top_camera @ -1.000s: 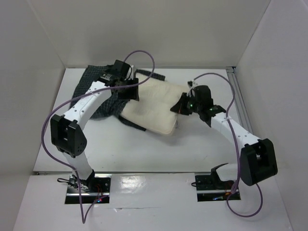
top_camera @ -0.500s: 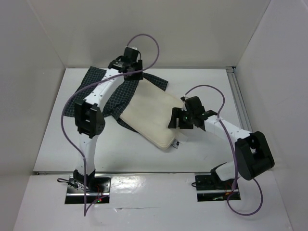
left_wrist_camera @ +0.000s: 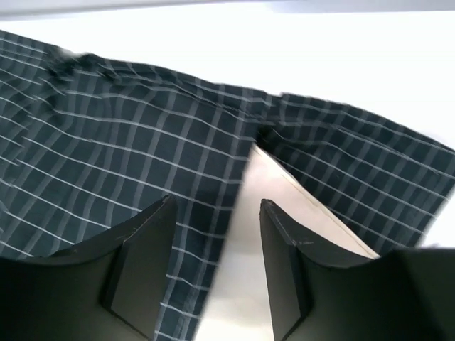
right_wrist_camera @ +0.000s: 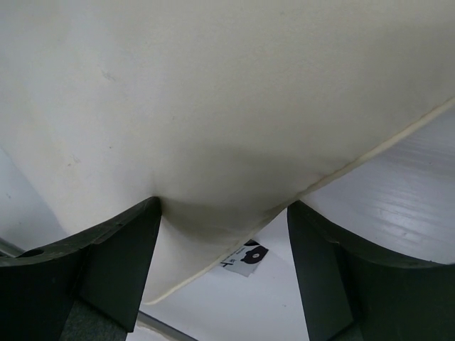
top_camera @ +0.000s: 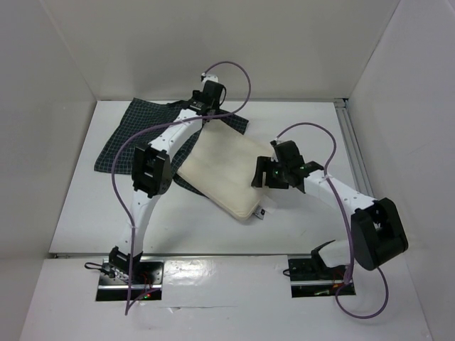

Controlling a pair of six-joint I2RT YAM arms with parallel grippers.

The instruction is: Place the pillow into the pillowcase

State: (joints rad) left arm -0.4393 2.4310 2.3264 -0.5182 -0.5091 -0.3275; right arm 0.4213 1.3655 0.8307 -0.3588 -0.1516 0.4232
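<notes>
The pillow (top_camera: 220, 174), plain cream, lies skewed mid-table, its long axis running roughly far-left to near-right. Its far end is on the checked pillowcase (top_camera: 131, 138) by the far-left corner. The table (top_camera: 92, 220) is bare along the near edge. The left gripper (left_wrist_camera: 213, 213) hangs spread and empty, while the right gripper (right_wrist_camera: 222, 213) is open over the pillow's edge.

The white table (top_camera: 92, 213) carries the checked pillowcase (top_camera: 131, 129) and pillow (top_camera: 224, 170).
</notes>
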